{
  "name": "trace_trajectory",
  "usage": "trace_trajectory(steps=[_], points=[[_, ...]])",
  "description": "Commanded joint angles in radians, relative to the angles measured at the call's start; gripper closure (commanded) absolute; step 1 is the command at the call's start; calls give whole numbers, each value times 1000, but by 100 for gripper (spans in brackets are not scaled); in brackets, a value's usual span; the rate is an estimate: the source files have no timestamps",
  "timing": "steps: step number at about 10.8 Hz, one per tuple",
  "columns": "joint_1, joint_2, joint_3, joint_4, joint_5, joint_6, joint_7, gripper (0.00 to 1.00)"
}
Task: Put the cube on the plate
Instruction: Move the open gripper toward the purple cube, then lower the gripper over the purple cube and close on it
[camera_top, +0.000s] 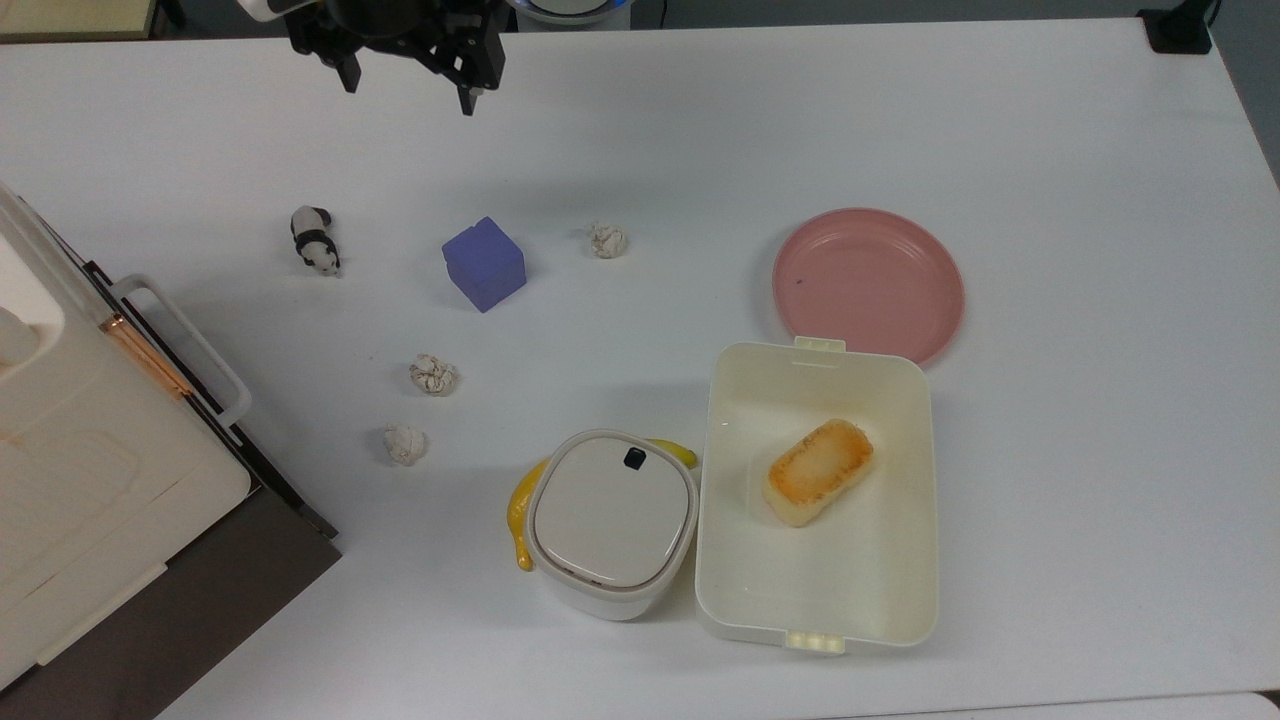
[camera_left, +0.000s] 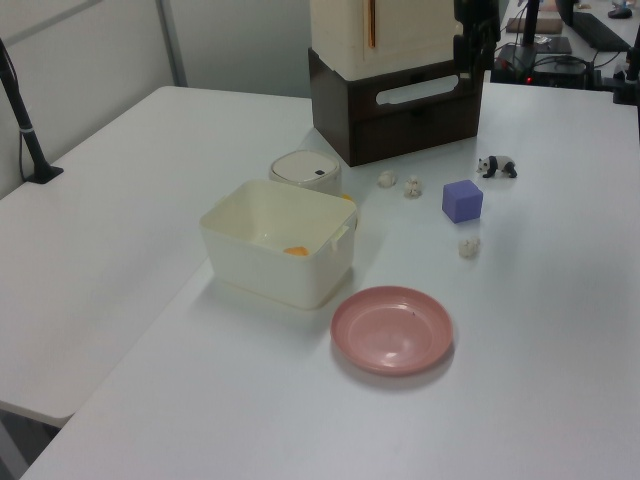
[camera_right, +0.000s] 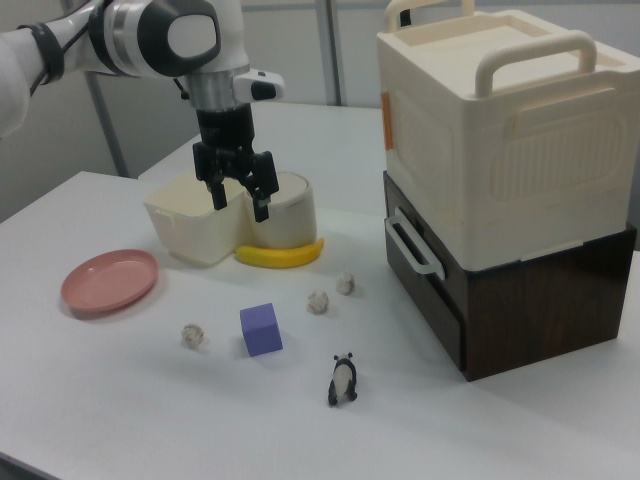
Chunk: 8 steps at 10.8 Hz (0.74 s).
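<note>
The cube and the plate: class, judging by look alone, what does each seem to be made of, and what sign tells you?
The cube looks like matte foam or soft plastic: flat blue-purple faces with no shine. The plate looks like smooth pink plastic, possibly melamine: even colour, faint ringed rim and a soft sheen. Neither can be settled by sight alone.

In the top view, the cube (camera_top: 484, 264) sits upper left of centre on the worktop (camera_top: 1050, 130), the plate (camera_top: 868, 285) right of centre, touching the open box (camera_top: 817, 495) below it, the panda figurine (camera_top: 315, 240) left of the cube.
</note>
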<state>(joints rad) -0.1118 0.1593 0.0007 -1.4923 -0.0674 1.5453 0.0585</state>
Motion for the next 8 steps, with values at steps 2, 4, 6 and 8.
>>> trace_trajectory(steps=[2,4,6,8], points=[[50,-7,18,-86,3,6,-45,0],[78,6,12,-155,1,127,-77,0],[81,81,-8,-175,-15,225,-301,0],[127,118,-74,-184,-41,286,-428,0]])
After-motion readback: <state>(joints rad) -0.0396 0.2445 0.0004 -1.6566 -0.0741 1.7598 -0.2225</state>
